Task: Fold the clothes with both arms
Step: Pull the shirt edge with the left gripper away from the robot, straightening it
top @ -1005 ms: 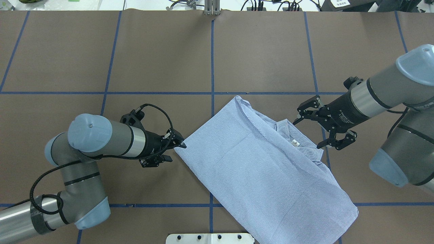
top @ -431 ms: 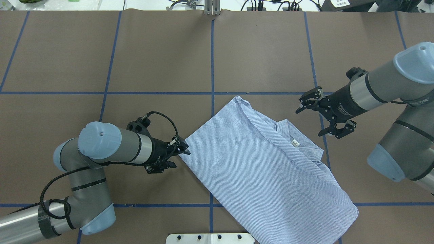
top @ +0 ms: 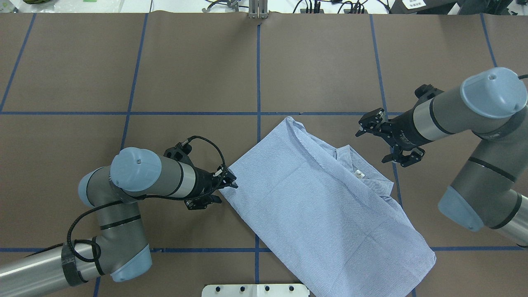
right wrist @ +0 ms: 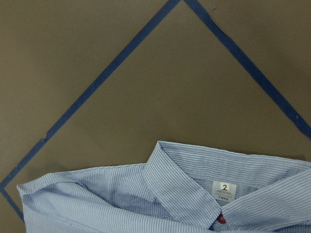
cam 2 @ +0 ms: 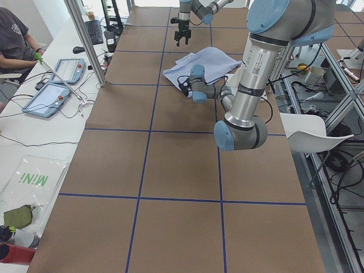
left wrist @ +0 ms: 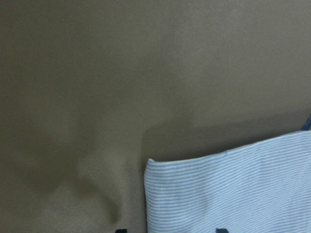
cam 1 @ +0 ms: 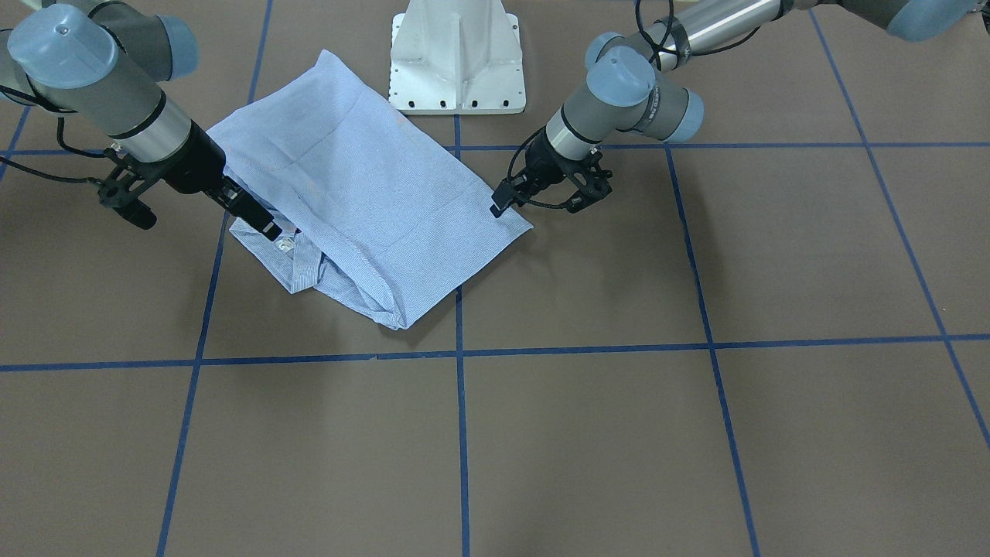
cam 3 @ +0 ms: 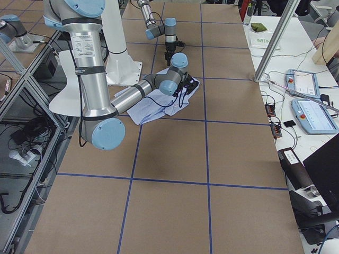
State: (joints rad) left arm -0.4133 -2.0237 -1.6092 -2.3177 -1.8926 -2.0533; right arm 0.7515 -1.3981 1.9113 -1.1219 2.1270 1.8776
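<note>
1. Just in front of the white pedestal base (cam 1: 456, 54), the shirt (top: 313, 198) lies flat on the brown table (top: 165, 62). It is folded to a rough rectangle set on a slant, with its collar (right wrist: 194, 179) toward the robot's right.
2. At the shirt's corner on the robot's left, the left gripper (top: 226, 192) sits low and released. Its wrist view shows the corner lying between the 2 spread finger tips, not pinched.
3. Near the collar, the right gripper (top: 378, 146) is also released, jaws wide and clear of the cloth. Whether it hangs over the collar's edge or just beside it, I cannot tell.
4. Risk 1: the left jaws may close on only the top layer, because the corner is a stack of thin layers. The fold would then peel open when lifted.
5. Risk 2: the right jaws may catch the loose collar alone, and the body beneath would bunch.
6. Risk 3: if the 2 arms lift unevenly, the slanted rectangle would skew or drag across the table.
</note>
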